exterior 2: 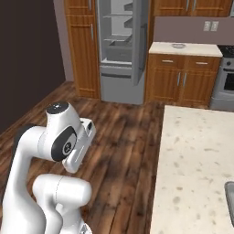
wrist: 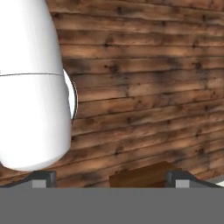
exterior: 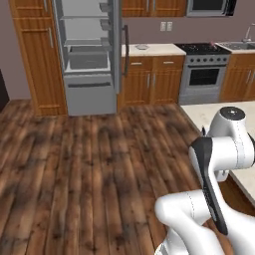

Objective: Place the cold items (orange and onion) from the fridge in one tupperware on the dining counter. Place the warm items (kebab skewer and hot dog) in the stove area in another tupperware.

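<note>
The arm (exterior: 219,164) was folded up close over its own base, a compact posture that suits driving across the room rather than reaching for anything. In the hand view the gripper (wrist: 111,177) pointed down at the wooden floor (wrist: 144,87), its two dark tips set far apart with nothing between them.

Across the room the fridge (exterior: 89,55) stood with its door (exterior: 119,45) swung open, shelves and drawer exposed, presumably so the cold items could be taken out. I could not make out the orange or the onion on those shelves from this distance; they looked bare or too small to tell. The stove (exterior: 204,69) sat to the right of the fridge, past a stretch of cabinet surface (exterior: 149,49) carrying a small flat object (exterior: 142,47) that I could not identify. The kebab skewer and hot dog could not be picked out around the burners either.

The pale speckled dining surface (exterior 2: 196,160) ran beside the robot on its right. A dark corner (exterior 2: 230,201) at the edge of the right base view may have been one of the containers, though that is uncertain.

Open floor lay between the base and the fridge, so nothing appeared to block the drive. The corner of the dining surface sat nearest the arm and would need clearance when turning.
</note>
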